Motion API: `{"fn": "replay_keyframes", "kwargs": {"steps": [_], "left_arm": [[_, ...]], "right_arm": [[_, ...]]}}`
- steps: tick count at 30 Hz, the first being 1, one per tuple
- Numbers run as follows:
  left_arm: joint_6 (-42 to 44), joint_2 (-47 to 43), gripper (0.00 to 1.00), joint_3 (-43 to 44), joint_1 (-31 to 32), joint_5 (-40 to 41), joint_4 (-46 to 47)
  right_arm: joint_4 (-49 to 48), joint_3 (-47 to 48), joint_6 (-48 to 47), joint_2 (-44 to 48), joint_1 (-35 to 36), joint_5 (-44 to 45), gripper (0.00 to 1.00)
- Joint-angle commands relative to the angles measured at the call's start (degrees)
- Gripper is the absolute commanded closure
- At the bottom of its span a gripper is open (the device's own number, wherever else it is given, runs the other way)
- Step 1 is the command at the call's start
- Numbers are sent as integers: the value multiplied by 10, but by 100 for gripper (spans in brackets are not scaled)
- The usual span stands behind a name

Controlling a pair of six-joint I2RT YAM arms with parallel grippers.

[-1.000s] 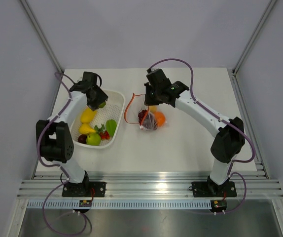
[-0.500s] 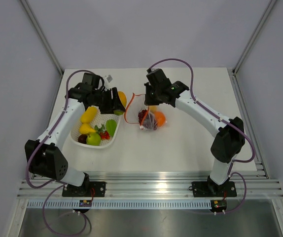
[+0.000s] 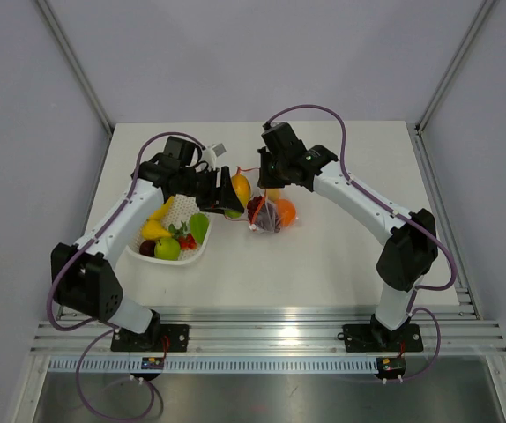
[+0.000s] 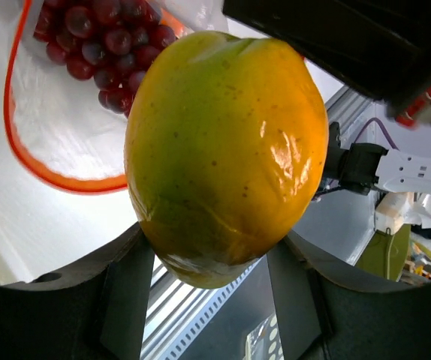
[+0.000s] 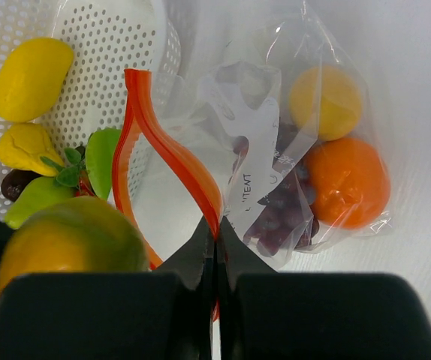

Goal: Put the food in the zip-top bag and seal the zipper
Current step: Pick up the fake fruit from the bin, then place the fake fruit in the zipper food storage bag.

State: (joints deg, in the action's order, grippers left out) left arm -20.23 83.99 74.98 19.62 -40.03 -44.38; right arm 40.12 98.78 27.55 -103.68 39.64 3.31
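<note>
The white basket (image 3: pixel 175 213) sits at the left of the table with fruit in it. Just right of it, the left gripper (image 3: pixel 227 189) is clamped on a yellow-green mango (image 4: pixel 223 150), held at the open mouth of the zip-top bag (image 5: pixel 275 142). The bag lies mid-table and contains grapes (image 5: pixel 275 214), an orange (image 5: pixel 347 184) and a yellow fruit (image 5: pixel 324 101). The right gripper (image 5: pixel 215 238) is closed on the zipper (image 5: pixel 172 161).

Zip-top bag (image 5: pixel 264 90), red-orange zipper (image 5: pixel 176 157) open
</note>
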Motion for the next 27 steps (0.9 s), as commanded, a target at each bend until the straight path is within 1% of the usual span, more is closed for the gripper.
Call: {"fn": "replay_keyframes", "kwargs": {"steps": [1,4,10,14,15,16,17,19,20,21,27], "left_arm": [[-24,42,100,20,2,-45,54],[-26,69,100,48,9,-42,58],[-17,122,100,88,9,-42,36],[-14,148,70,114,11,-17,12],[-10,147,45,118,11,-17,3],[-5,146,36,119,11,-15,-1],[-2,140,19,124,11,-8,-11],[5,130,10,122,11,1,-19],[9,119,7,121,11,5,-30],[13,113,1,119,11,7,-33],[22,45,1,107,9,37,-59]], "right_arm": [[-16,24,11,25,1,-15,100],[-14,19,12,29,4,-16,100],[-16,23,14,39,9,-21,100],[-15,26,15,44,11,-15,100],[-15,25,14,47,11,-12,100],[-14,25,13,46,11,-9,100],[-11,26,12,47,11,-5,100],[-11,25,12,46,11,-3,100],[-12,25,12,45,11,-1,100],[-12,25,13,45,11,-1,100],[-14,24,11,45,11,-3,100]]}}
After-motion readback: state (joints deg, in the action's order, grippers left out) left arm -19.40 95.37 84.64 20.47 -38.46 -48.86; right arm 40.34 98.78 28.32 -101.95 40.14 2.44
